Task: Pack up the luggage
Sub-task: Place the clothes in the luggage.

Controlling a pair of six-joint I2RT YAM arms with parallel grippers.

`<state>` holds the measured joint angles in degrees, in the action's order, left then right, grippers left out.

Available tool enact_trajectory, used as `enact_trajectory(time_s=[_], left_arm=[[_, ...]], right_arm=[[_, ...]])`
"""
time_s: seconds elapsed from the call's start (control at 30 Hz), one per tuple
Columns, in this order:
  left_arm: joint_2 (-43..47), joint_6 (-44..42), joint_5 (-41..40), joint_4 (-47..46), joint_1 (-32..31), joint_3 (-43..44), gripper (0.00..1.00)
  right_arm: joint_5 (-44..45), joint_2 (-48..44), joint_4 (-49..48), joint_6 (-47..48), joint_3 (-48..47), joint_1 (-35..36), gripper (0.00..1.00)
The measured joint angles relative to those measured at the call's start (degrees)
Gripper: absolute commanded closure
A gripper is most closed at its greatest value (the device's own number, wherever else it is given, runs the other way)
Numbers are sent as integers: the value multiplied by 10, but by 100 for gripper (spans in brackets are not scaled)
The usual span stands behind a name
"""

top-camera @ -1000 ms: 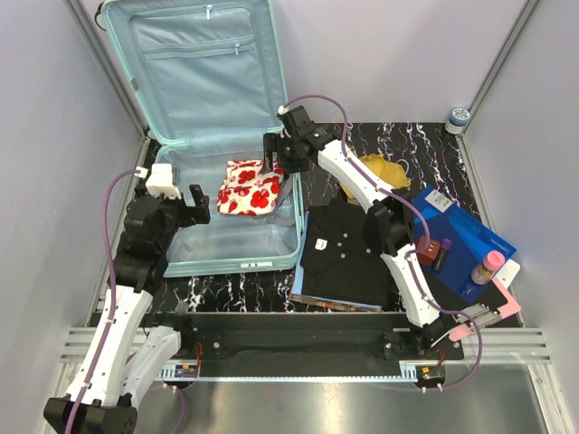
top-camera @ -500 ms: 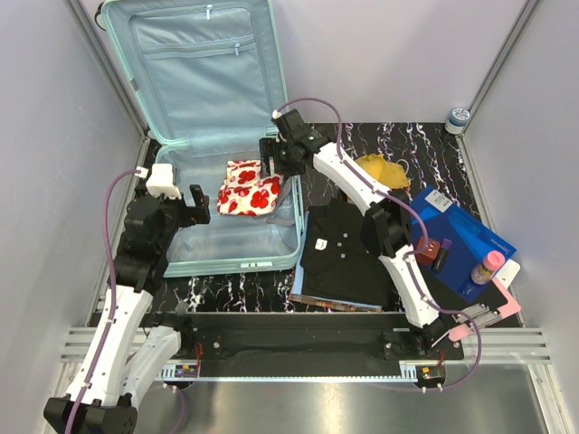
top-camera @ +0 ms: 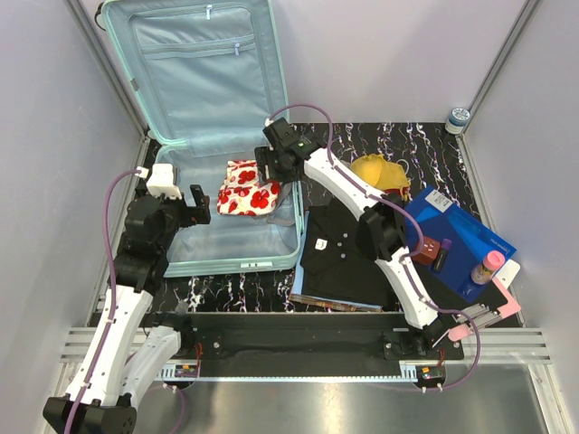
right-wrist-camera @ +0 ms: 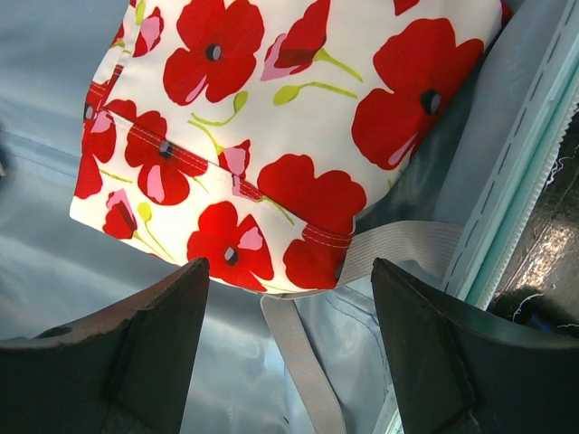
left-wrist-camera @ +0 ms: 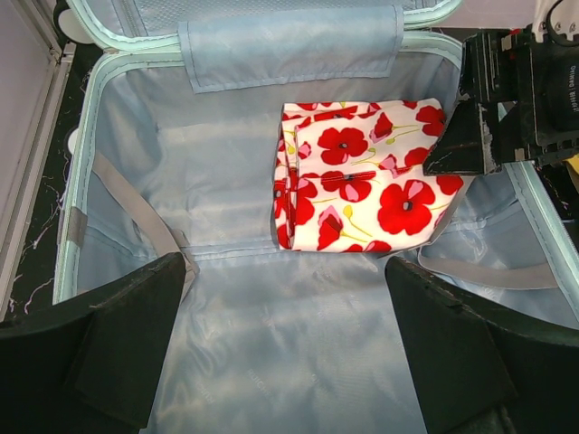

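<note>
Masking poppy cloth point(left-wrist-camera: 362, 181) corner: right claw point(top-camera: 270, 175).

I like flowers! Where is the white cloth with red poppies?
Top view: the folded white cloth with red poppies lies inside the open mint-green suitcase, near its right wall, by the right gripper.

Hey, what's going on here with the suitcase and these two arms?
Two robot arms are packing the mint-green suitcase, which lies open on the table. A folded poppy-print cloth lies inside it. The right pincer is open at that cloth's right edge, gripping nothing. The left pincer hovers wide open and empty over the suitcase's near side. A black shirt, a yellow item and a blue box wait outside.
</note>
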<state>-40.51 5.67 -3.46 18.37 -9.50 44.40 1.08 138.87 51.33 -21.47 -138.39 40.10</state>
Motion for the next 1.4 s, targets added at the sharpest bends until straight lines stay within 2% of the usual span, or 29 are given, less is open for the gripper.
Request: enact_trajectory(time_s=[0.5, 1.0, 1.4], left_arm=[[0, 2, -2, 0, -7, 0, 1], [0, 2, -2, 0, -13, 0, 1], [8, 2, -2, 0, -14, 0, 1]], right_arm=[[10, 54, -3, -35, -41, 12, 25], [-3, 133, 27, -43, -110, 10, 71], [-2, 151, -4, -43, -142, 10, 77]])
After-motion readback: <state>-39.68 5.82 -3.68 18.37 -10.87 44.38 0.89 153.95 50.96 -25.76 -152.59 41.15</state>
